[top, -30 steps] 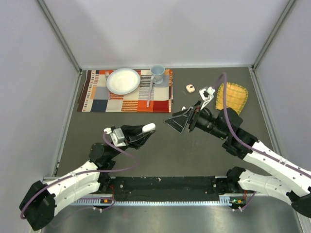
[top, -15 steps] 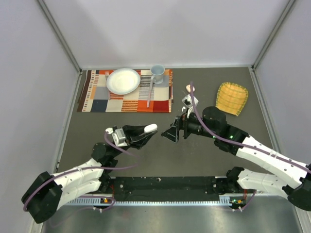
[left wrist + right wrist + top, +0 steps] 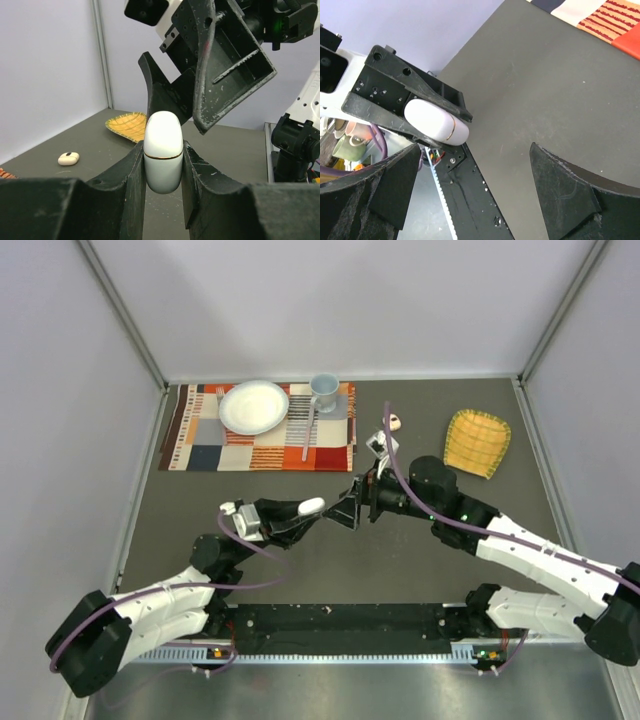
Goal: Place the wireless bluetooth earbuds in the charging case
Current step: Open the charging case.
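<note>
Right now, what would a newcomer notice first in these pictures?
In the middle of the table, the left arm's jaws clamp a white charging case, and the right arm's jaws stand wide open just beside it. A striped placemat lies at the far left and a yellow woven dish at the far right.

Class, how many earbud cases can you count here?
2. One white case is pinched in the left gripper; a second case lies near the yellow mat. More may be hidden.
</note>
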Available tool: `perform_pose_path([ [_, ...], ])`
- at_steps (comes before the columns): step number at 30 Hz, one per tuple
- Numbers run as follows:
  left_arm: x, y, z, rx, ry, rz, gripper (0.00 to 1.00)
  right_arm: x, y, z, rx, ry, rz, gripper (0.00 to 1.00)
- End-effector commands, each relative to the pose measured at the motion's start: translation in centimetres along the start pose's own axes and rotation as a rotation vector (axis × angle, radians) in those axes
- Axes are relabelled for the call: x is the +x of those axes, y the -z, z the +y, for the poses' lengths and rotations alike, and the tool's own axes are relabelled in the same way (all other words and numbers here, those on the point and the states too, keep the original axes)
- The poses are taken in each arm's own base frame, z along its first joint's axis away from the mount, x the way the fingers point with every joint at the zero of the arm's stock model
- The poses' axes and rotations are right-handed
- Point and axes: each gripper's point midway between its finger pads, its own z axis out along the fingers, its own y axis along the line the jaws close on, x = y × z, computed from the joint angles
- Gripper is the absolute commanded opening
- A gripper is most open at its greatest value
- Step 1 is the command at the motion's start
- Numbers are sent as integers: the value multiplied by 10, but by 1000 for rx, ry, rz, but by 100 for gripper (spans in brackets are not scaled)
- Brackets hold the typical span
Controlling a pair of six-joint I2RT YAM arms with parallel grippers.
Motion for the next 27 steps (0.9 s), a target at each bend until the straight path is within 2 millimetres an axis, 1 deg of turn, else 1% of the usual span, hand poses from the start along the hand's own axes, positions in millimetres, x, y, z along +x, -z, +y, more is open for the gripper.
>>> perform_pose_path([
  [1,-24,-2,-12,70,-66,-94,0,-23,-7,14,-32,0,-71,89],
  [5,-28,0,-16,82,-64,-113,0,-18,-16,-5,51,-22,-59,89],
  [7,-29,0,-19,100,-66,-116,0,-20,-16,-11,85,-18,-71,89],
  [9,-31,1,-23,124,-72,-122,0,-27,-15,-12,98,-12,-103,90],
  [11,-31,1,-28,153,-81,-121,0,-34,-14,-8,86,4,-127,90],
  [15,-27,3,-30,163,-77,-107,0,-57,-12,6,57,28,-175,91],
  [18,-25,4,-30,165,-79,-100,0,-69,-14,16,29,43,-185,92],
  [19,-25,5,-31,163,-79,-100,0,-68,-18,15,30,41,-173,92],
  [22,-24,8,-29,149,-84,-98,0,-69,-23,22,-6,37,-158,92],
  [24,-27,10,-27,132,-99,-108,0,-71,-23,29,-40,41,-159,92],
  [26,-24,13,-22,98,-98,-100,0,-74,-21,33,-51,42,-171,92],
  [27,-28,14,-22,91,-112,-110,0,-77,-20,33,-45,42,-181,93],
])
